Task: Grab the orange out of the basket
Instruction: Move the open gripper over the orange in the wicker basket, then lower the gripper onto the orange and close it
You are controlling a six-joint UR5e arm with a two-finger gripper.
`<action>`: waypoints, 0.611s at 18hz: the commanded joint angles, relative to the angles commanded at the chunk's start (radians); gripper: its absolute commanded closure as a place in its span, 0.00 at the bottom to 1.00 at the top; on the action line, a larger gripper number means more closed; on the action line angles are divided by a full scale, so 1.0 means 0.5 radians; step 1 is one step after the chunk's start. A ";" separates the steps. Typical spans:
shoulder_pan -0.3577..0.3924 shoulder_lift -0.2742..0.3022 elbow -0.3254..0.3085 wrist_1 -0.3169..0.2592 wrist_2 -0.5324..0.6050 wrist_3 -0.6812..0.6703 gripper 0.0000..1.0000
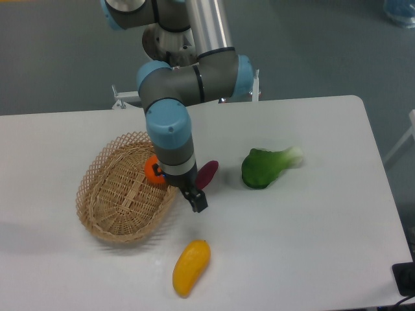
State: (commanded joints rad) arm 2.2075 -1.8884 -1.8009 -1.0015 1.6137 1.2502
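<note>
The step in hand looks like the approach: the arm reaches over the right rim of the basket [97, 194], and the orange [153, 171] is not yet gripped. The pincer [188, 194] hangs over the basket's right edge, partly above bare tabletop [311, 227], two dark fingers [198, 202] showing. The wrist hides the rest, but its jaws are apart.

The orange lies inside the basket against its right wall, mostly hidden behind the wrist; only its left part shows. Nothing else is visible in the basket.

Next, the pincer likely needs to shift left over the fruit, stay apart, then descend clear of the rim.

Outside the basket, a purple vegetable [207, 173] lies just beside its right edge.
</note>
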 joint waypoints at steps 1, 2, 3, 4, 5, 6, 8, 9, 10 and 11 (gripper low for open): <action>-0.021 0.021 -0.018 -0.040 0.003 0.015 0.00; -0.028 0.025 -0.037 -0.064 0.003 0.024 0.00; -0.046 0.058 -0.064 -0.077 0.003 0.028 0.00; -0.070 0.071 -0.089 -0.077 0.000 0.031 0.00; -0.101 0.077 -0.122 -0.080 0.003 0.031 0.00; -0.123 0.086 -0.147 -0.080 0.006 0.034 0.00; -0.141 0.141 -0.205 -0.083 0.003 0.110 0.00; -0.141 0.147 -0.251 -0.080 0.009 0.113 0.00; -0.141 0.147 -0.282 -0.074 0.015 0.117 0.00; -0.144 0.150 -0.297 -0.071 0.015 0.117 0.00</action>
State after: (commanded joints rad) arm 2.1353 -1.8132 -1.9496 -1.0370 1.6214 1.3085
